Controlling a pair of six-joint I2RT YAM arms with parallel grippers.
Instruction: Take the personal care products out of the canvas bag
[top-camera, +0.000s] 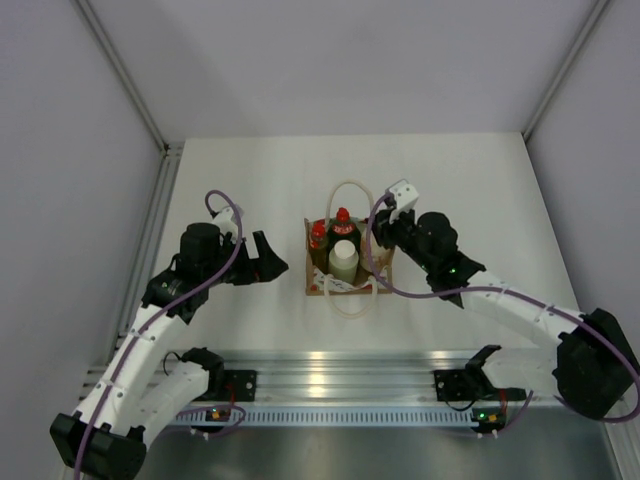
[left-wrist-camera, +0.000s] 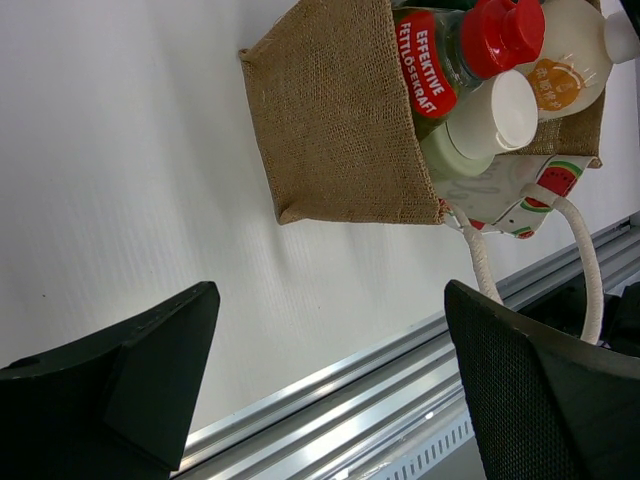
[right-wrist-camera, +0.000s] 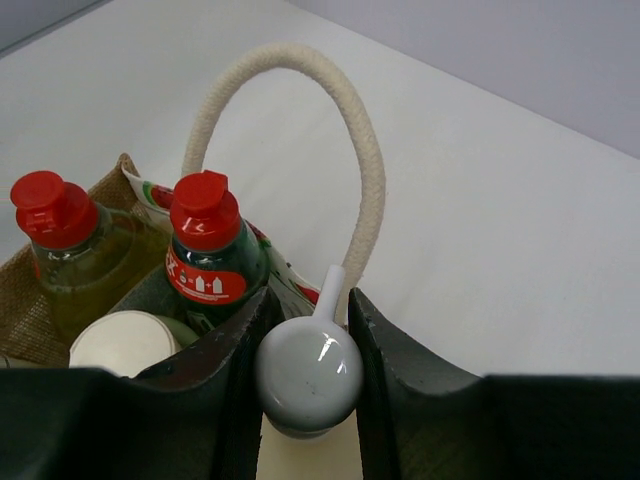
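Right tool (right-wrist-camera: 308, 322) grips the cream bottle (right-wrist-camera: 308, 376) by its cap — left tool (left-wrist-camera: 330, 292) gapes wide.

I'm facing a plain white table (top-camera: 250, 180), boxed in by pale grey walls behind (top-camera: 340, 60) and on both sides. Slim aluminium posts (top-camera: 120, 70) run up the back corners where the walls meet. Along the near edge lies a ribbed aluminium rail (top-camera: 340, 365), and overhead light glares off its middle.

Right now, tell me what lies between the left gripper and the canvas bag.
Nothing but bare table between left gripper and canvas bag, shown in the left wrist view.
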